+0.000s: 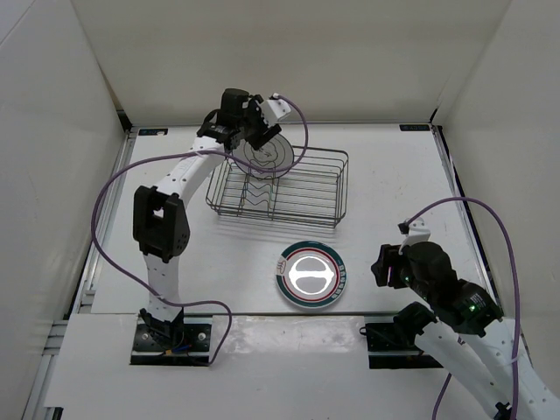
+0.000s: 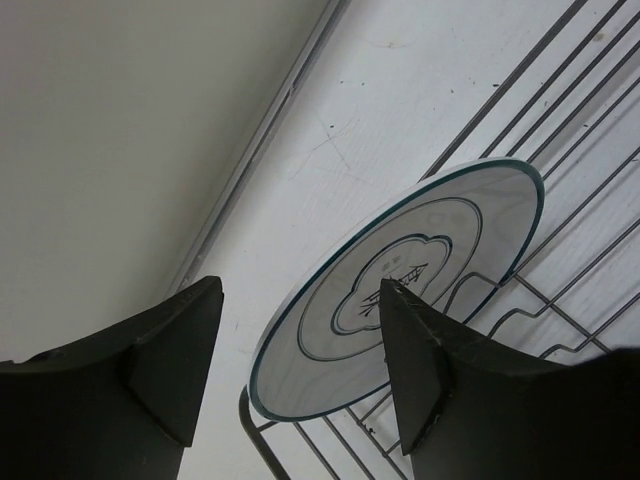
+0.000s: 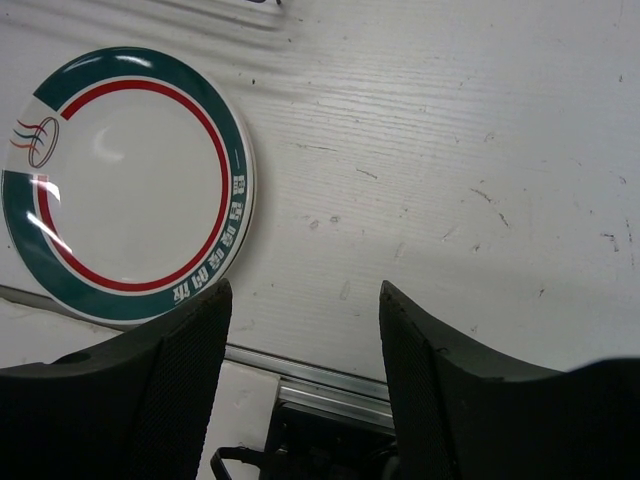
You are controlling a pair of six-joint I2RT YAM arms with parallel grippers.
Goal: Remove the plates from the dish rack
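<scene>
The grey-rimmed plate [image 1: 268, 157] stands tilted on edge at the far left end of the dish rack [image 1: 338, 188]. My left gripper [image 1: 252, 136] is open right above its upper edge. In the left wrist view the plate [image 2: 330, 330] shows between the two fingers of the left gripper [image 2: 300, 290], with the rack wires [image 2: 560, 150] behind; I cannot tell whether a finger touches it. The teal-rimmed plate with a red ring [image 1: 312, 276] lies flat on the table in front of the rack. My right gripper [image 1: 385, 267] is open and empty to its right; the right wrist view shows that plate [image 3: 130, 185] left of the gripper [image 3: 305, 290].
White walls close in the table on the left, back and right. The left arm's purple cable [image 1: 109, 219] loops over the table's left side. A metal rail [image 3: 330, 375] runs along the table's near edge.
</scene>
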